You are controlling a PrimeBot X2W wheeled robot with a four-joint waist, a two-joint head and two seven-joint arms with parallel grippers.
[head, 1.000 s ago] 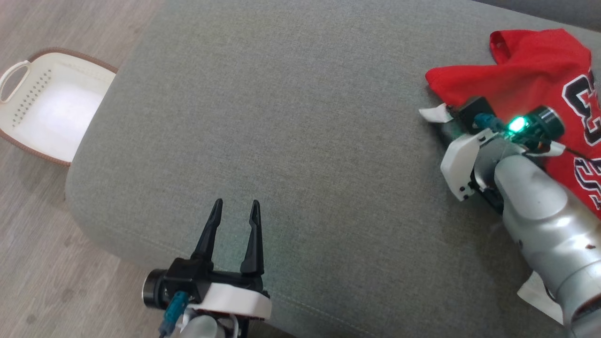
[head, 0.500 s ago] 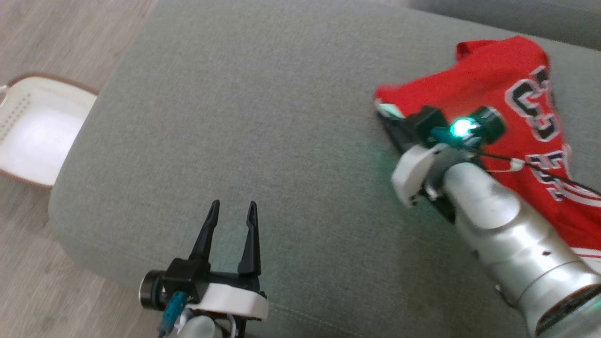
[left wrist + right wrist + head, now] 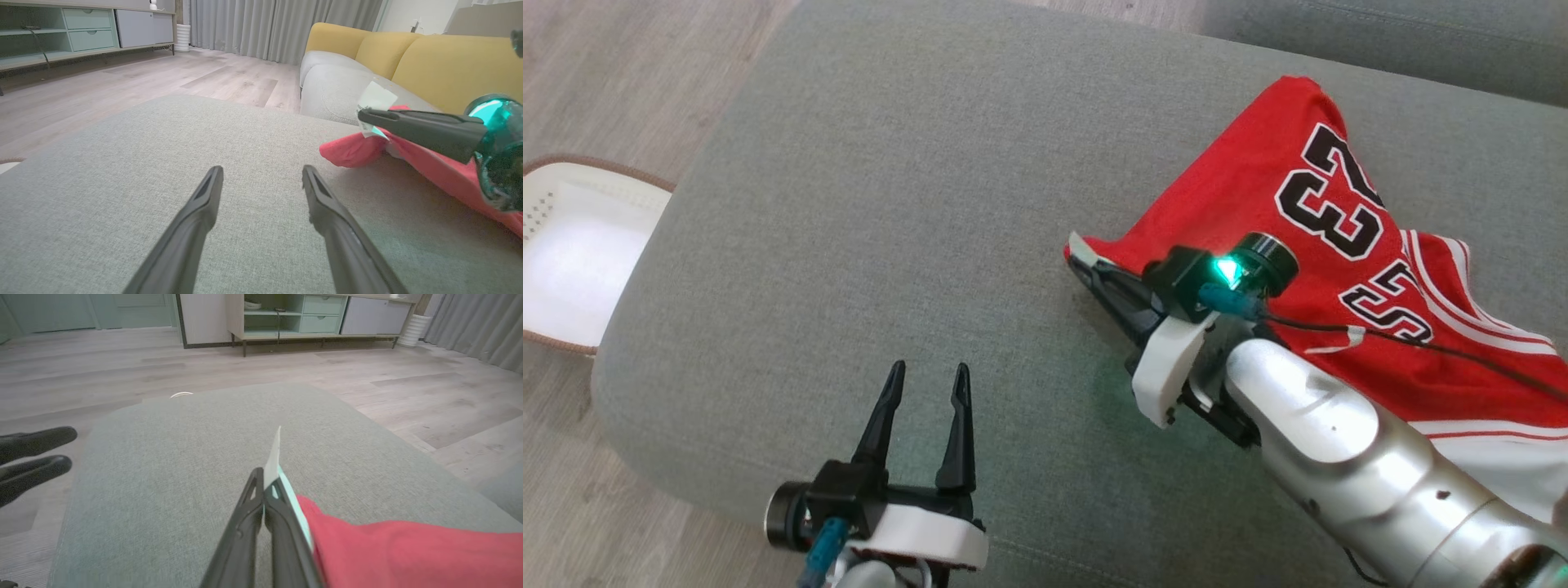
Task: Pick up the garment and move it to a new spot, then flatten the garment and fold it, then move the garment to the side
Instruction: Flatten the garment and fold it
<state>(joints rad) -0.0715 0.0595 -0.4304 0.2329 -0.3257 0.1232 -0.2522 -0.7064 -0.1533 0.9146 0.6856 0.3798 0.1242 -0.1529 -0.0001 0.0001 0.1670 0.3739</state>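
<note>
- a wide grey upholstered seat (image 3: pixel 915 204) is lying under both arms, with pale wood floor (image 3: pixel 621 65) running around it.
- a white basket (image 3: pixel 572 269) with a brown rim is sitting on the floor just off the seat's left edge.
- in the left wrist view, a yellow sofa back (image 3: pixel 429 61) and grey curtains (image 3: pixel 265 24) are showing behind the seat. In the right wrist view, a low cabinet (image 3: pixel 310 314) is standing against the far wall.
- the red jersey (image 3: pixel 1258 204) is lying on the right part of the seat, its black-and-white numbers facing up and its white-striped edge trailing toward the right border.
- the right gripper (image 3: pixel 1076 261) is pinching the jersey's leftmost corner, its two dark fingers pressing together with no gap.
- a white label (image 3: pixel 274 457) is sticking up from between those fingertips. How much red cloth is sitting in the pinch with it is hard to tell, since the fabric (image 3: pixel 388 547) is bunching right beside the fingers.
- a green light is glowing on the right wrist.
- the left gripper (image 3: pixel 929 371) is hovering over the seat's near edge, fingers spread apart and holding nothing.
- the left gripper is staying well apart from the jersey, with bare grey fabric lying between them.
</note>
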